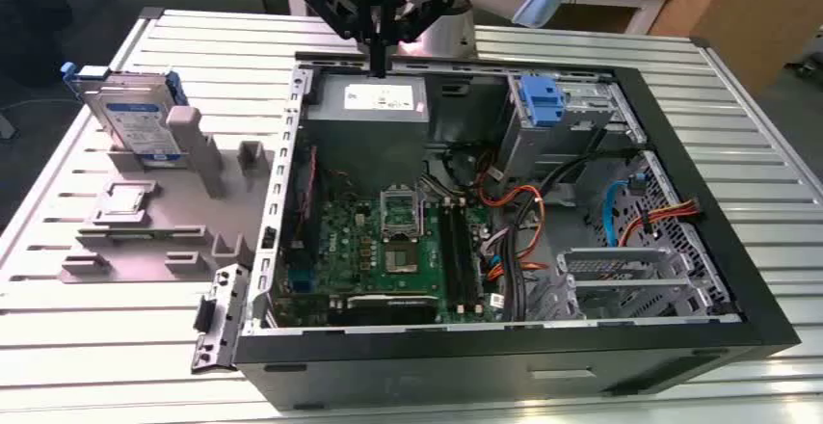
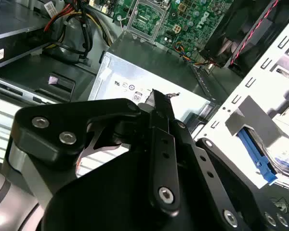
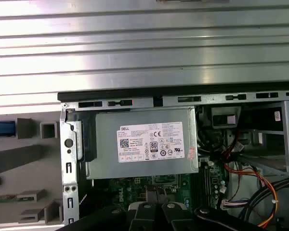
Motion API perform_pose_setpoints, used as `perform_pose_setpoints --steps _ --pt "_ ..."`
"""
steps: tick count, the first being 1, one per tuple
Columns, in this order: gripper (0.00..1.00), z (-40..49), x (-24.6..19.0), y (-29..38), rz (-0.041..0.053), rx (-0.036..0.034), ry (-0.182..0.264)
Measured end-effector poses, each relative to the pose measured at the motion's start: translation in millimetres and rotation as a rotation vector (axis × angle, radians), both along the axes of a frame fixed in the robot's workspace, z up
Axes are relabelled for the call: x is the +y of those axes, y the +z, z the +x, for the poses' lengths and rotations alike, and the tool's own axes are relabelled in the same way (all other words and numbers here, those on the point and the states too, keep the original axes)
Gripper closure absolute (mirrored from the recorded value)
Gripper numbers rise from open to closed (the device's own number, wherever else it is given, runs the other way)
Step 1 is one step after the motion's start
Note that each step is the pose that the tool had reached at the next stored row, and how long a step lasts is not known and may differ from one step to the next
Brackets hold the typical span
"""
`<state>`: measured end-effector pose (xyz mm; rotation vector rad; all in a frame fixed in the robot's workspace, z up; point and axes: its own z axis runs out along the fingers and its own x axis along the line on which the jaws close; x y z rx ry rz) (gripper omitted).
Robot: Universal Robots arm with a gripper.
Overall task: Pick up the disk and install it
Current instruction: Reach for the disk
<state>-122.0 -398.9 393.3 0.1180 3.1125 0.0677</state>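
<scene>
Closest to the lens in the second wrist view is your gripper [image 2: 155, 94]. Its fingers are pressed together with nothing between them. In the exterior view it hangs at top centre [image 1: 378, 67], over the rear edge of the open computer case [image 1: 515, 366] and just above the grey power supply [image 1: 370, 106].

The disk [image 1: 135, 116] stands on edge in the grey holder [image 1: 154, 251] at the upper left of the exterior view. It is outside the case and well apart from the gripper.

I judge the pick-up is not yet begun. To do it well, spread the fingers before they reach the disk and come down on its free top edge. Clamp across the flat faces, not the blue carrier tabs, which look likely to flex, and lift it straight up out of the slot.

Mind the holder's upright post [image 1: 193, 149] just beside the disk, and the case's side wall between it and the gripper. Inside the case, a bare blue bracket [image 1: 541, 101] sits in the bay at upper right, with orange cables [image 1: 515, 202] draped below it.
</scene>
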Motion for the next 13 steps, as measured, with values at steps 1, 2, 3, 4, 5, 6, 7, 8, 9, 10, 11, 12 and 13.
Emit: perform_pose_setpoints --steps 1,2,3,4,5,6,7,8,9,10,11,12,13 --pt "0.9 0.0 0.0 0.0 0.0 0.0 0.0" --pt "0.9 0.0 0.0 0.0 0.0 0.0 0.0" --pt "0.9 0.0 0.0 0.0 0.0 0.0 0.0" --pt "0.9 0.0 0.0 0.0 0.0 0.0 0.0" --pt "0.9 0.0 0.0 0.0 0.0 0.0 0.0" --pt "0.9 0.0 0.0 0.0 0.0 0.0 0.0" --pt "0.9 0.0 0.0 0.0 0.0 0.0 0.0" --pt "0.9 -0.3 0.0 0.0 0.0 0.0 0.0" --pt "0.9 -0.9 0.0 0.0 0.0 0.0 0.0" --pt "0.9 -1.5 0.0 0.0 0.0 0.0 0.0" --pt "0.9 -2.2 0.0 -0.1 0.0001 -0.0001 0.0" --pt "0.9 -3.0 0.0 -0.1 0.0 -0.0001 0.0" --pt "0.9 -3.8 0.0 -0.1 0.0001 -0.0001 0.0"
